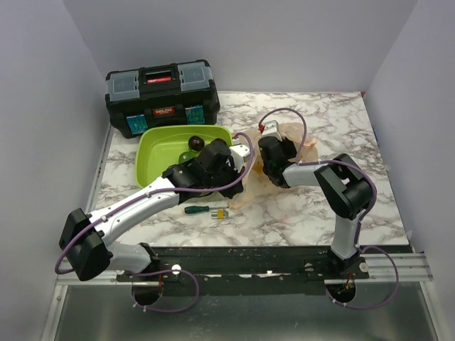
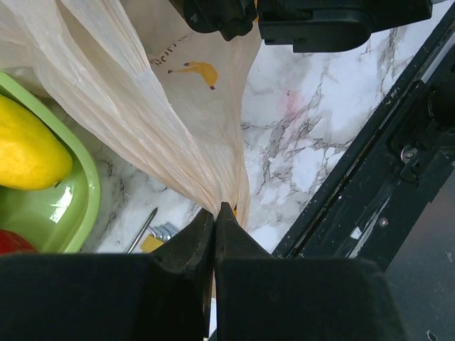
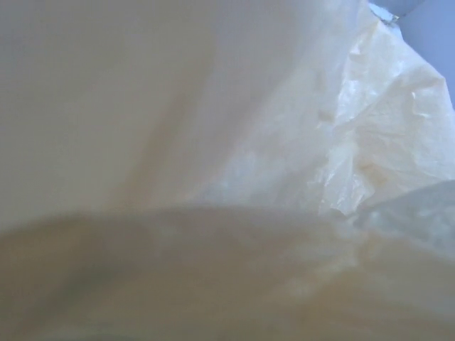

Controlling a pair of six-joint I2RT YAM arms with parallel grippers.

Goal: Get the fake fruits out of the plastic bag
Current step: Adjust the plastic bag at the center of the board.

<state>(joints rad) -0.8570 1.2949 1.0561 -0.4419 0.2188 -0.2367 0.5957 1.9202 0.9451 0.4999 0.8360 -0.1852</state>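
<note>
Upper left of centre in my overhead view, the lime-green tray (image 1: 151, 155) holds a dark fruit (image 1: 193, 143). My left wrist view shows a yellow fruit (image 2: 27, 153) in it too. Right of the tray, my left end effector (image 2: 215, 213) is clamped on a gathered fold of the plastic bag (image 2: 135, 106), which lies mid-frame on the desk (image 1: 298, 206). Further right, the right end effector (image 1: 271, 148) sits against the bag. Its camera sees only film, so I cannot tell its state.

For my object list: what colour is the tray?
The tray is lime green, shown best in the top external view.
</note>
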